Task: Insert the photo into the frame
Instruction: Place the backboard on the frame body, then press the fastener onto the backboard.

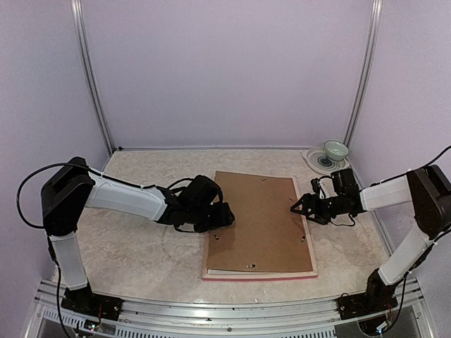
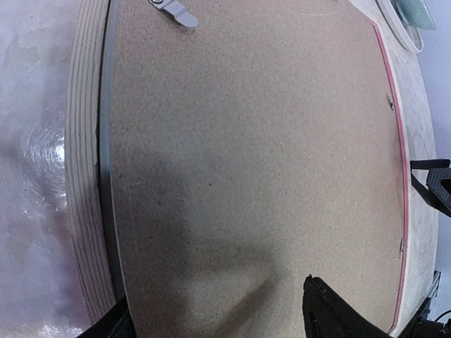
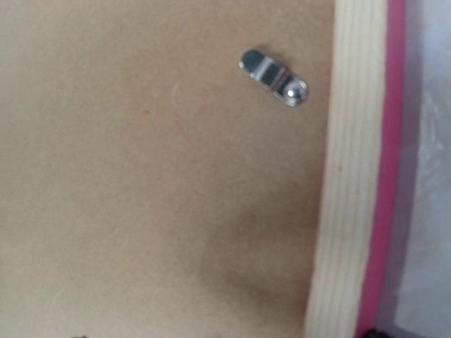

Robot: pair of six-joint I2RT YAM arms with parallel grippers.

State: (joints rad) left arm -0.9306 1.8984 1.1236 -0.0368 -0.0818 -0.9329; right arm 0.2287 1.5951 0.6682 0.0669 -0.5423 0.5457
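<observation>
The frame lies face down in the middle of the table, its pink edge showing at the front and its pale wood back along the sides. A plain brown backing board lies askew on its back. The photo is hidden. My left gripper hovers over the board's left edge, open, with nothing between its fingers. My right gripper is at the frame's right edge, its jaws spread. Its fingers do not show in the right wrist view.
Small metal turn clips sit on the frame's back near the board's edges. A green bowl on a patterned plate stands at the back right corner. Walls enclose the table on three sides.
</observation>
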